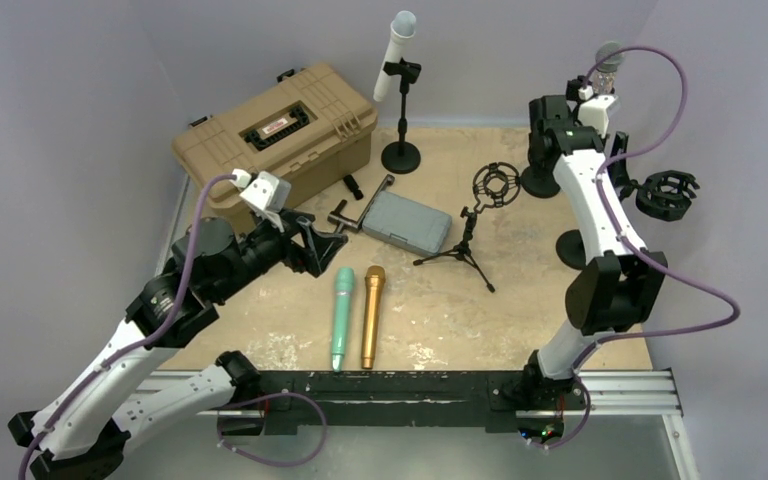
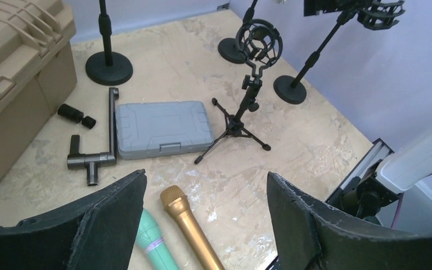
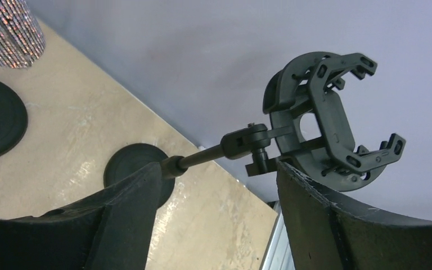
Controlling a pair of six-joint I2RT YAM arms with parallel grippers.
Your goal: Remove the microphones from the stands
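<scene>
A white microphone (image 1: 398, 52) with a grey head sits tilted in the clip of a black round-base stand (image 1: 401, 150) at the back of the table. A second, glittery silver microphone (image 1: 608, 62) (image 3: 8, 25) rises at the back right, its lower part hidden behind my right wrist; its black base (image 1: 540, 180) stands below. My right gripper (image 1: 550, 125) (image 3: 219, 169) is open and empty beside that microphone. My left gripper (image 1: 326, 250) (image 2: 205, 177) hovers open and empty over the table, just left of a teal microphone (image 1: 342, 315) and a gold microphone (image 1: 371, 312) lying flat.
A tan toolbox (image 1: 280, 135) stands at the back left. A grey case (image 1: 407, 221), dark pipe pieces (image 2: 95, 160) and a small tripod with an empty shock mount (image 1: 495, 185) fill the middle. Another stand with an empty shock mount (image 3: 332, 115) (image 1: 666, 192) leans at the right edge.
</scene>
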